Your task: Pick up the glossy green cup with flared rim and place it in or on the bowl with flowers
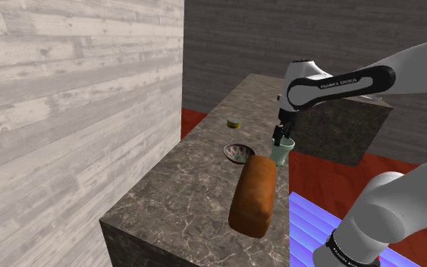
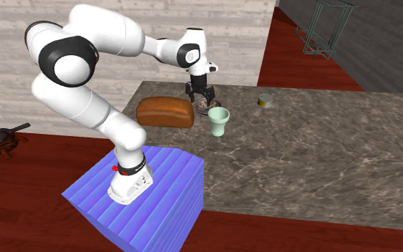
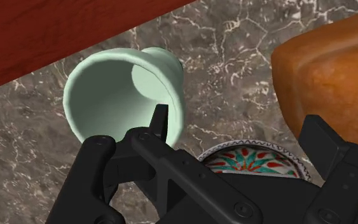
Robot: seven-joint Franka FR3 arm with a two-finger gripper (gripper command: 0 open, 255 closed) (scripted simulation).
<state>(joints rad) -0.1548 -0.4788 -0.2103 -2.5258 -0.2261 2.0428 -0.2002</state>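
The white arm (image 2: 85, 100) reaches out from its base, elbow up high, the last link running level above the hand. The wrist (image 1: 301, 82) bends over, gripper (image 1: 283, 139) pointing straight down, black fingers (image 3: 160, 122) standing wide apart.

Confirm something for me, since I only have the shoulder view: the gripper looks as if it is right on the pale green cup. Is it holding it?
Observer: No. In the second exterior view the cup stands upright on the counter, apart from the gripper, which hangs beside it and higher.
Operator: Then what is under the gripper?
Observer: The wrist view shows the flowered bowl between the open fingers; the cup sits outside them, next to one finger.
Operator: Anything inside the cup?
Observer: Nothing. The wrist view looks straight into its mouth, and it is empty.
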